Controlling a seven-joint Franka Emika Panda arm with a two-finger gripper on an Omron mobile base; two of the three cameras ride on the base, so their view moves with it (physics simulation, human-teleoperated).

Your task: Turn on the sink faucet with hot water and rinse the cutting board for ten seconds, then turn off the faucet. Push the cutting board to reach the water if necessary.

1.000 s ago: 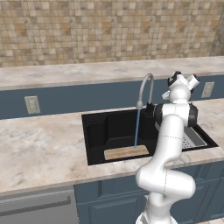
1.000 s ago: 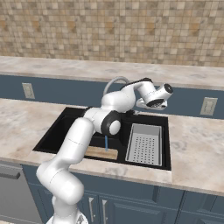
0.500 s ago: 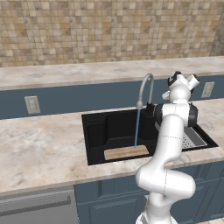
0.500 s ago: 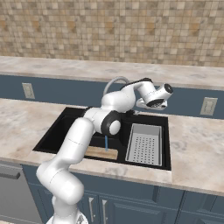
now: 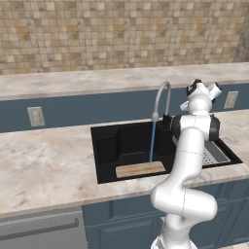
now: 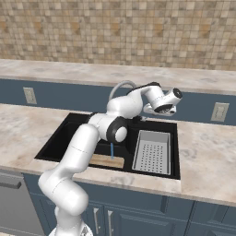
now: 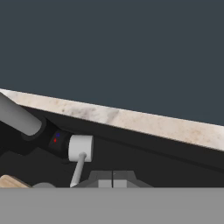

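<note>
Left base view shows the thin light-blue water stream [image 5: 152, 142] falling from the silver gooseneck faucet [image 5: 161, 99] onto the tan wooden cutting board [image 5: 141, 169] along the black sink's [image 5: 104, 158] front edge. Rinsing is underway; shut-off remains. Gripper [image 7: 112, 179] closed, empty, near the faucet's handle [image 7: 80, 152].

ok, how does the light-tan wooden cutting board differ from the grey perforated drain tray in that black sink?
The cutting board is solid tan wood; the drain tray is grey and full of holes. The board lies flat, low in the basin on the sink's left side; the tray sits higher on the right side. The light-blue water lands on the board, not on the tray. Both are rectangular and inside the sink.
</note>
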